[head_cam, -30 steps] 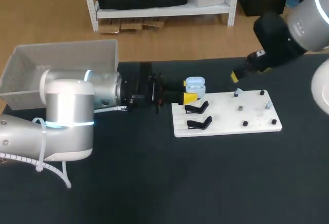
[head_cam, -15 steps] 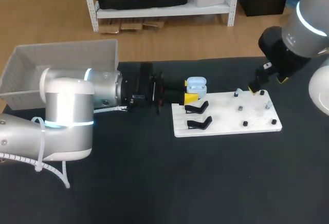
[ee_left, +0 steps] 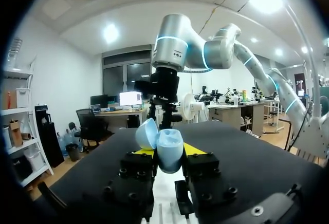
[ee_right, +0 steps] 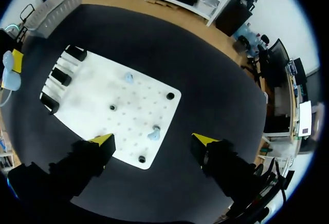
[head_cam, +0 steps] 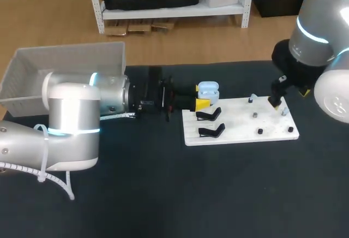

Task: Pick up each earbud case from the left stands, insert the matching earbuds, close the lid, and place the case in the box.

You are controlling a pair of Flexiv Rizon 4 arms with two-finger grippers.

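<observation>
Fingers: L gripper [ee_left: 169,153] tight on lid-up earbud case [ee_left: 168,143]; R gripper [ee_right: 153,141] apart over earbud [ee_right: 153,133].

The box [head_cam: 65,66] sits at the upper left of the head view, behind the left arm [head_cam: 71,118]. The board [head_cam: 240,133] lies right of centre on the table [head_cam: 163,194]. Two stands [head_cam: 210,114] occupy the board's left part, one below the other in the frame, and two earbuds [head_cam: 251,98] stand on its right part. The earbud case [head_cam: 207,90] sits between the fingers of the left gripper [head_cam: 200,99] at the board's upper left corner. The right gripper [head_cam: 276,101] hangs over the board's upper right part, near one earbud.
</observation>
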